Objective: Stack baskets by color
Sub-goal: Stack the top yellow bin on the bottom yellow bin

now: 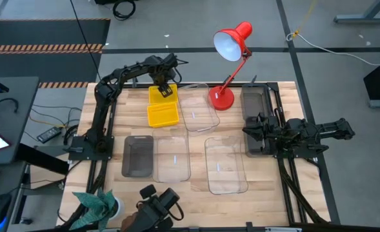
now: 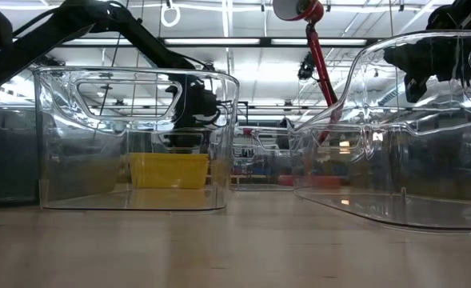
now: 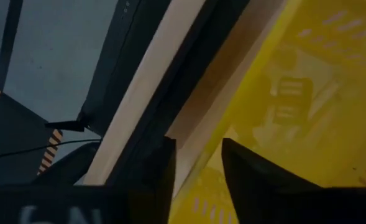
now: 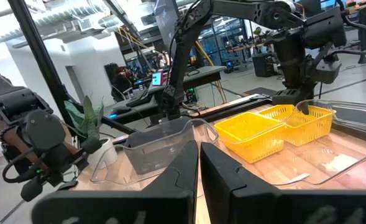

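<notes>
The left gripper (image 1: 164, 91) is straddling the rim of the far yellow basket (image 1: 161, 94), one finger (image 3: 248, 180) inside the wall and one outside, not yet clamped. This basket is sitting at the table's (image 1: 267, 198) far edge, touching a 2nd yellow basket (image 1: 162, 115). The right gripper (image 1: 249, 130) is waiting clenched over a grey basket (image 1: 255, 103).

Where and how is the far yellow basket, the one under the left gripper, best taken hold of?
By the rim of the small square yellow plastic basket, from straight above, one finger on each side of the thin upright wall. The left gripper already straddles that wall; the basket's open top probably suits nothing better.
</notes>
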Controlling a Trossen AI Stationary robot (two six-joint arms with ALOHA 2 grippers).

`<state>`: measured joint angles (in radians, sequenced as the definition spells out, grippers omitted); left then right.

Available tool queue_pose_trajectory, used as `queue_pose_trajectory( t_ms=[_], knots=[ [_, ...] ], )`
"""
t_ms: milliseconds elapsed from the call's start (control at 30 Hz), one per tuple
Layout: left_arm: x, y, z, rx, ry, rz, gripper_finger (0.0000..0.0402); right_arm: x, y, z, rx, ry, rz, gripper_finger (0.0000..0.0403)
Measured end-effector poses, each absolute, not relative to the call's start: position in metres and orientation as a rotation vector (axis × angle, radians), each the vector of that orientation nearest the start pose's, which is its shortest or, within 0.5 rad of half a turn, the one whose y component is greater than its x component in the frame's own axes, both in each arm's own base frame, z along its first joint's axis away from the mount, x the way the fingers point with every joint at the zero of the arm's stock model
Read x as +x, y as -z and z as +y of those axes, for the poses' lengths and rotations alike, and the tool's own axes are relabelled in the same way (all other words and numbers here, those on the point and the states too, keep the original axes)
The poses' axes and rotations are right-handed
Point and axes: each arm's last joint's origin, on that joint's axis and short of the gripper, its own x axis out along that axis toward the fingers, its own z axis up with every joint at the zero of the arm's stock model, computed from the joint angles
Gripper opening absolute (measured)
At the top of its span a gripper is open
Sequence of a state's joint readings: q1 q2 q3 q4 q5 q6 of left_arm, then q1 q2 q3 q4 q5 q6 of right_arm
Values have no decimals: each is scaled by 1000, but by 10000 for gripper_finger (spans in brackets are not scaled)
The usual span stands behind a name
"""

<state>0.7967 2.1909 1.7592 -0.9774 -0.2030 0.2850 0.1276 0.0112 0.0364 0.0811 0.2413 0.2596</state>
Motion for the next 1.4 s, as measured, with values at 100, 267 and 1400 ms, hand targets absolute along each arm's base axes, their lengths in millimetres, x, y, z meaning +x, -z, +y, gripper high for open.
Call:
queue_pose_trajectory(
  t_ms=[100, 267, 1400],
  knots=[
    [301, -174, 315, -197, -589, 1502, 86, 95, -183, 5, 279, 99, -119, 23],
    [302, -174, 312, -177, -556, 1529, 17, 95, -183, 5, 279, 99, -119, 23],
    [263, -286, 267, -37, -622, 1531, 14, 95, -183, 5, 279, 99, -119, 23]
  ],
)
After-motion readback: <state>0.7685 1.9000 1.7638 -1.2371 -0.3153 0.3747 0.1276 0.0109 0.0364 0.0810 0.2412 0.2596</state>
